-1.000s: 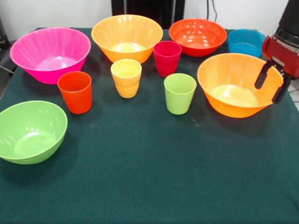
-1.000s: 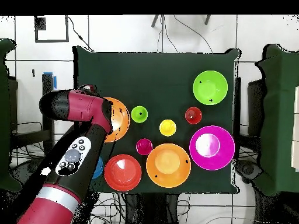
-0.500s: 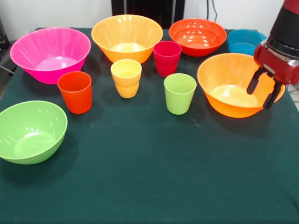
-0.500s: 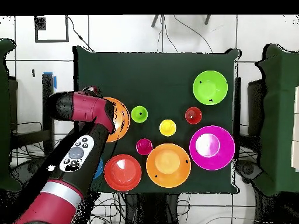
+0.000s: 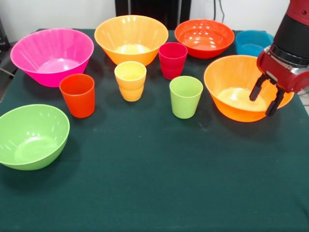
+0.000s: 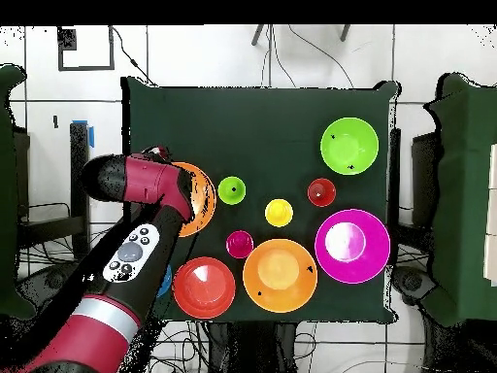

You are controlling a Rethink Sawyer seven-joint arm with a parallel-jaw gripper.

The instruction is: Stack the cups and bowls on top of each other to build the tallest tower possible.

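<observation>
Front view. The end effector (image 5: 264,101), its two black fingers spread moderately wide and holding nothing, hangs over the near rim of an orange bowl (image 5: 231,89) at the right side of the green bench (image 5: 159,179). One finger lies over the bowl's interior, the other over its outer wall; whether either touches the rim cannot be told. All pieces stand separately, nothing yet stacked: a pink bowl (image 5: 52,55), a second orange bowl (image 5: 131,38), a red-orange bowl (image 5: 204,37) and a blue bowl (image 5: 254,43) along the far side, a lime green bowl (image 5: 32,136) at near left, and between them four upright cups, namely the orange-red cup (image 5: 77,94), yellow cup (image 5: 130,80), crimson cup (image 5: 172,60) and lime green cup (image 5: 186,96).

Overhead view. The red arm (image 6: 136,243) crosses the bench corner and covers much of the targeted orange bowl (image 6: 199,194); the end effector itself is hidden beneath the wrist. Several of the remaining bowls lie close to one another.

Step in hand, as judged: a rim grasp on this orange bowl. To do it well, the fingers should straddle the wall squarely, descend until the rim seats deep between them, then close firmly, since the glossy flared side may slip. Lifting straight up would avoid dragging the bowl toward the lime green cup.
</observation>
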